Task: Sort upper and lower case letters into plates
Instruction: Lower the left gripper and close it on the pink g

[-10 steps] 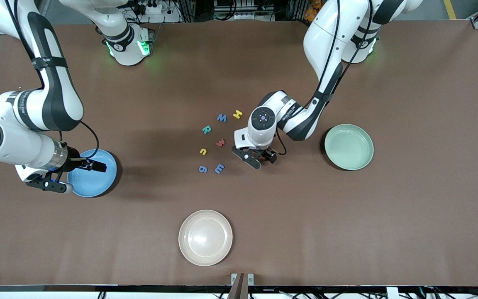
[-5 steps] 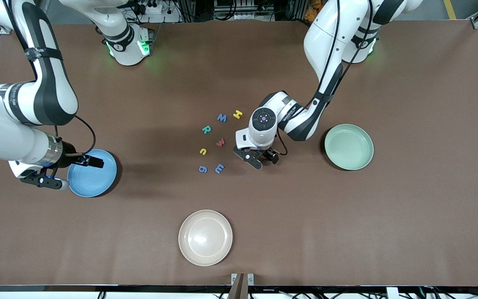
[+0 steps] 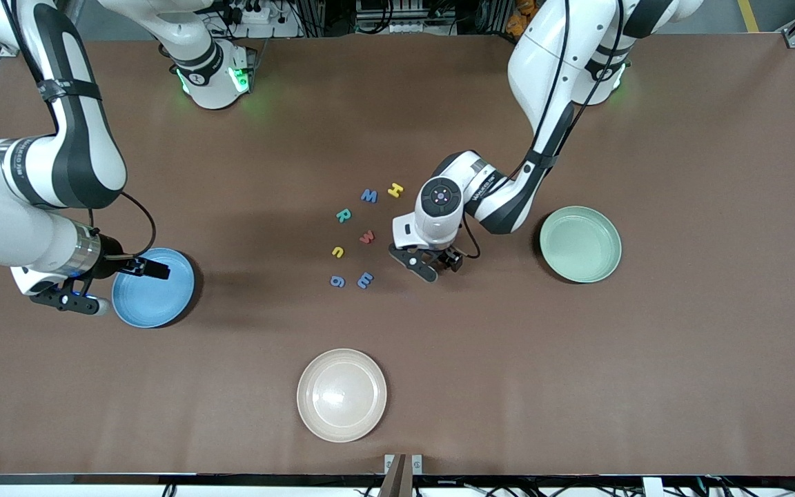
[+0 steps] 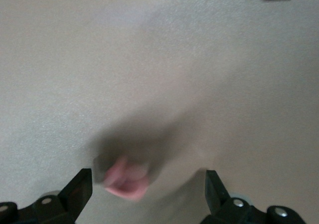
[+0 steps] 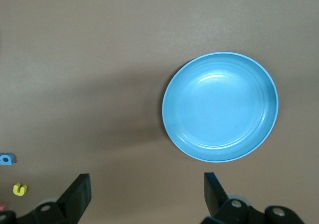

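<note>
well, nearest the front camera sits the cream plate (image 3: 341, 395), apart from everything else on the brown surface (image 3: 680, 359). farther up, the blue e (image 3: 365, 279) and blue g (image 3: 337, 281) lie side by side, then the yellow u (image 3: 337, 252), red w (image 3: 367, 237), teal r (image 3: 344, 215), blue m (image 3: 369, 195) and yellow h (image 3: 395, 190), all loose in the middle. the left gripper (image 3: 432, 264) is low just beside the e and w, jaws spread wide with a blurred pinkish-red piece (image 4: 127, 179) between them. the mint green plate (image 3: 580, 244) lies toward the left arm's end. the right gripper (image 3: 104, 286) hangs at the sky blue plate (image 3: 156, 293) rim, jaws parted and holding nothing.
</note>
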